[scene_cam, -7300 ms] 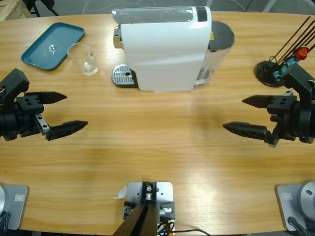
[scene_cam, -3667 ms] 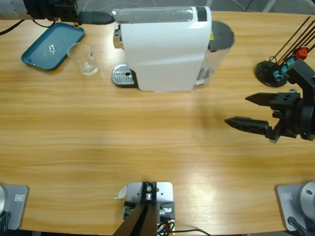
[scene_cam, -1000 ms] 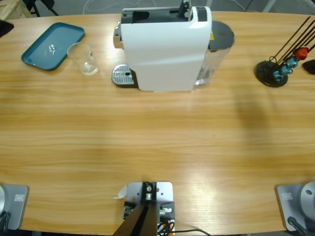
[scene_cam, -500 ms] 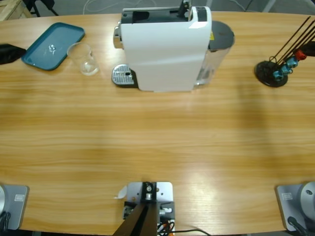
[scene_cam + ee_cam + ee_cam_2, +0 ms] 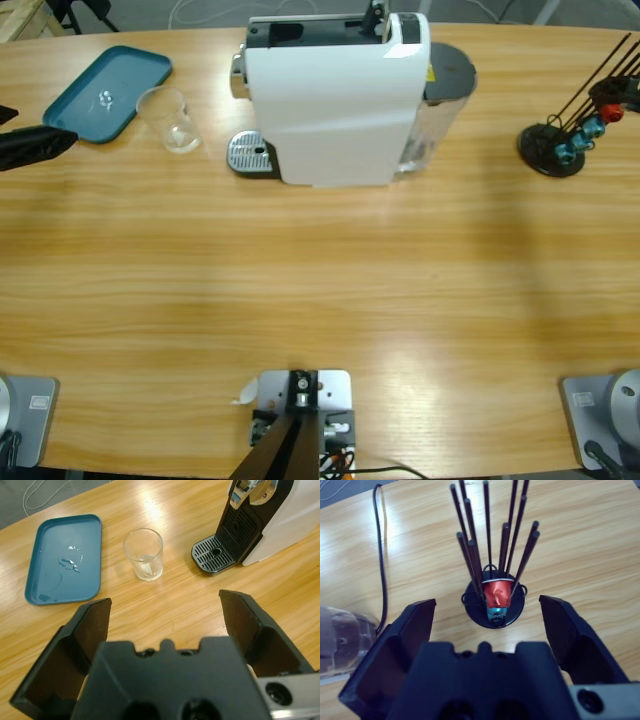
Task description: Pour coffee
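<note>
The white coffee machine [image 5: 335,100] stands at the back middle with its top lid raised. A clear glass tumbler [image 5: 175,120] sits left of its drip tray [image 5: 250,155]. Coffee is out of view; the tumbler [image 5: 143,555] looks clear down to its base. My left gripper [image 5: 165,602] is open and holds nothing. It hangs short of the tumbler, and in the high view only its jaw tips show at the left edge. My right gripper [image 5: 487,602] is open and faces a black capsule rack [image 5: 495,607] holding a red capsule [image 5: 496,592].
A teal tray [image 5: 105,92] lies at the back left, beside the tumbler. The capsule rack [image 5: 555,145] with its long rods stands at the back right. A clear water tank [image 5: 340,640] and a black cable [image 5: 382,555] lie left of the rack.
The left gripper's tips have slid along the left edge toward the front, past the tray. The dark tip by the rack at the right edge still shows in the high view.
</note>
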